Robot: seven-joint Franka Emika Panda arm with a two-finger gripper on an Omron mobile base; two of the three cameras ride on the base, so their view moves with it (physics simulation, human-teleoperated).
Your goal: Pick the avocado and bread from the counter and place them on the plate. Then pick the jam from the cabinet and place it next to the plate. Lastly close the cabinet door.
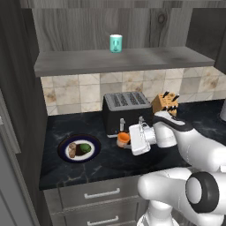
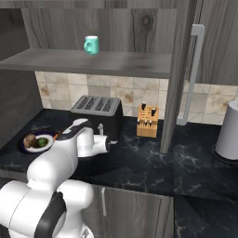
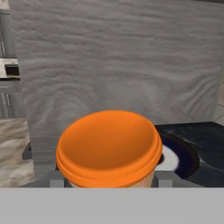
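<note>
Avocado [image 1: 85, 148] and bread [image 1: 72, 150] lie on plate [image 1: 66, 143]. My claw [image 1: 127, 139] grips jam [image 1: 123, 139] beside it, above the counter [image 1: 110, 165]; cabinet door [image 2: 179, 74] remains open.

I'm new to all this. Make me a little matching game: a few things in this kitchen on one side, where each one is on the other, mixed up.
Things:
1. jam
2. teal cup
3. avocado
4. knife block

Places:
A. on the plate, beside the bread
B. on the cabinet shelf
C. held in the tool, above the counter
D. on the counter, right of the toaster

Pairs: 1-C, 2-B, 3-A, 4-D
</note>
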